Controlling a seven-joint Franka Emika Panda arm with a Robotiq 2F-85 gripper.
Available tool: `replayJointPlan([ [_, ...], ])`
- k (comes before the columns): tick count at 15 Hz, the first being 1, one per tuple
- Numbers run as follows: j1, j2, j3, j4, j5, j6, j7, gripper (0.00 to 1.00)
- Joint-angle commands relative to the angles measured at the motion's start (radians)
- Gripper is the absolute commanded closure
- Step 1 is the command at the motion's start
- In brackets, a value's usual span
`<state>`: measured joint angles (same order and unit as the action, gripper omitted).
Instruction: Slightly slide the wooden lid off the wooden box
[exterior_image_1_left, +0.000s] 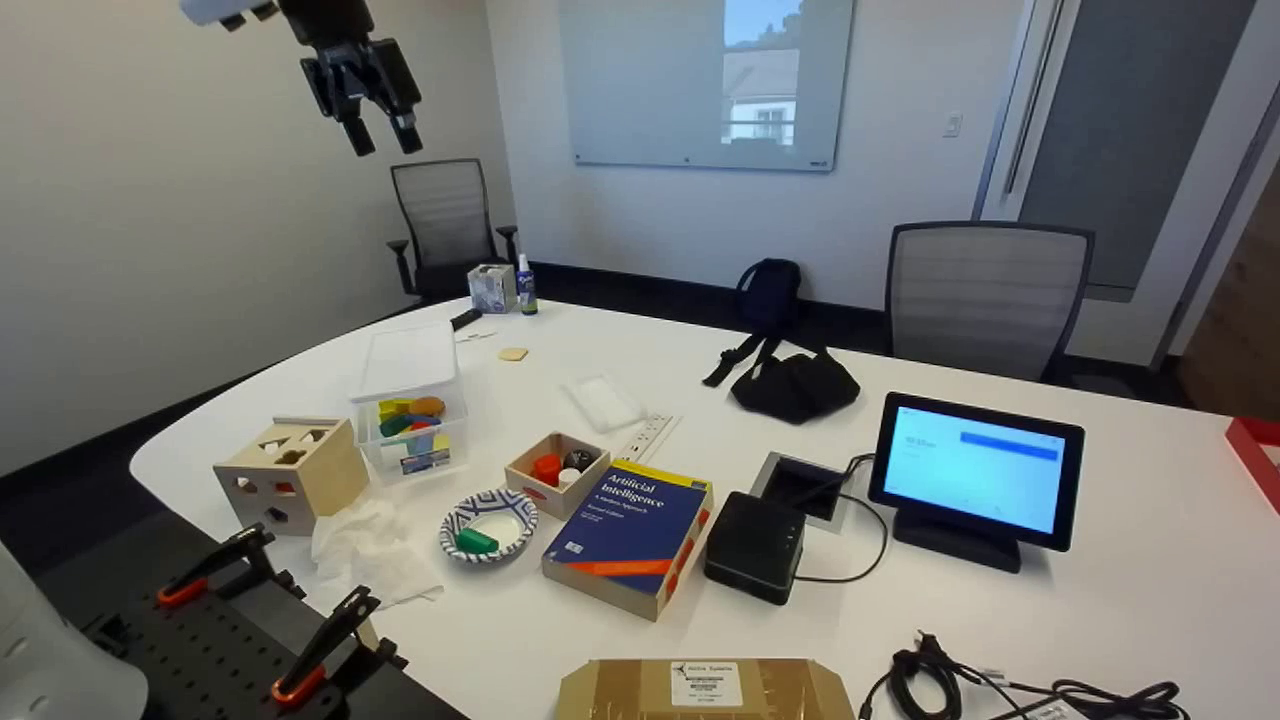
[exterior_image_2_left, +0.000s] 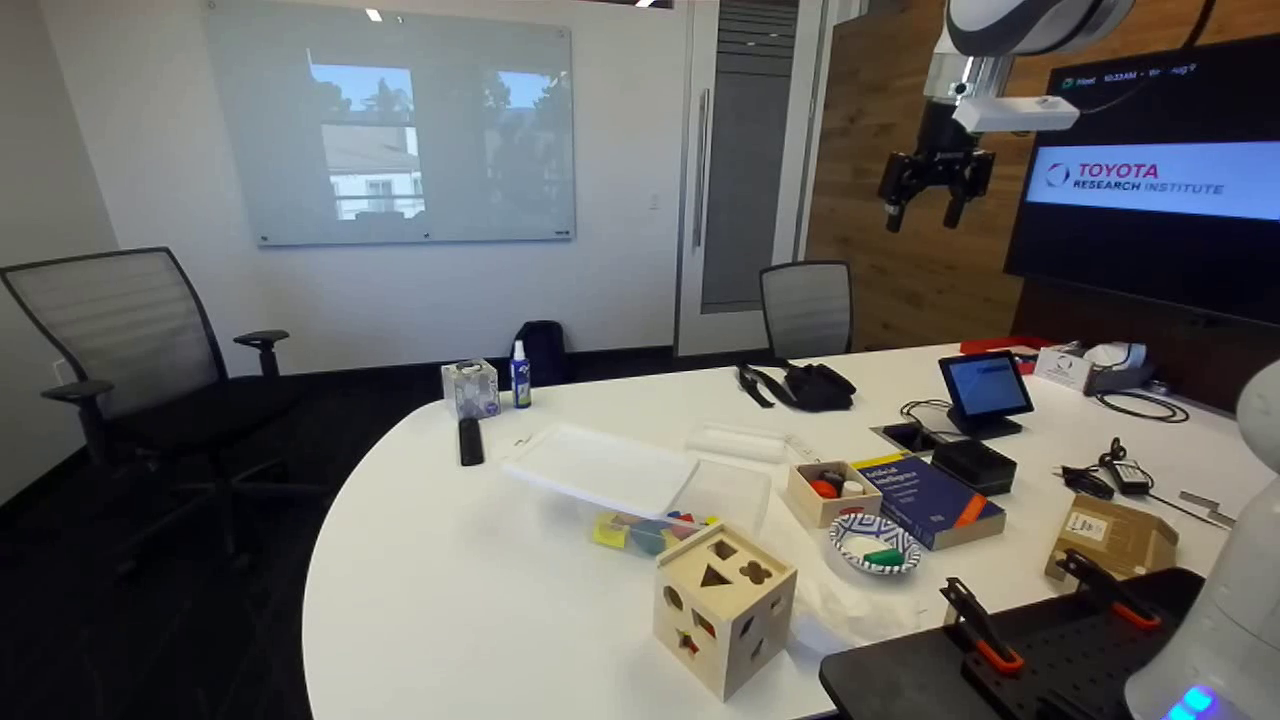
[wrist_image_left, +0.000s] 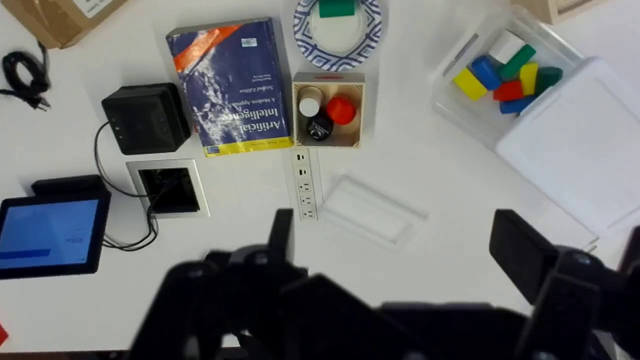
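The white table (exterior_image_2_left: 420, 600) spreads beneath the arm (exterior_image_2_left: 1020, 30). On it stands a clear plastic tub (wrist_image_left: 467, 112) with coloured blocks (wrist_image_left: 508, 91) inside and a white cover (wrist_image_left: 575, 145) over part of it. A blue book (exterior_image_1_left: 630, 525) lies flat, to the right of the wooden box (exterior_image_2_left: 728, 630) in both exterior views. That box stands on the table well below the gripper (exterior_image_2_left: 923, 222) and to its left in both exterior views, just beside the tub; in the wrist view only a piece of it shows, at the far right, well apart from the fingers (wrist_image_left: 520, 250). The gripper hangs in the air, fingers spread wide. The wooden lid (exterior_image_2_left: 730, 565), pierced with a triangle and a four-lobed hole, lies across the box's top; whether it sits fully home I cannot tell. Smaller still, right of the box, a patterned bowl (exterior_image_1_left: 505, 527) holds a green block (exterior_image_1_left: 476, 541).
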<state>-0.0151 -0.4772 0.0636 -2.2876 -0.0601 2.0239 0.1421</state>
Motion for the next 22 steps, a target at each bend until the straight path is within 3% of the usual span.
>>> replayJointPlan([
  [1, 0.012, -0.008, 0.022, -0.126, 0.105, 0.174, 0.161, 0.00],
  [6, 0.016, 0.024, 0.124, -0.333, 0.221, 0.524, 0.426, 0.00],
  [11, 0.008, 0.228, 0.287, -0.403, 0.203, 0.850, 0.694, 0.00],
  [16, -0.045, 0.497, 0.390, -0.330, 0.075, 0.938, 0.880, 0.00],
  [22, 0.038, 0.752, 0.332, -0.219, -0.079, 0.940, 1.055, 0.00],
])
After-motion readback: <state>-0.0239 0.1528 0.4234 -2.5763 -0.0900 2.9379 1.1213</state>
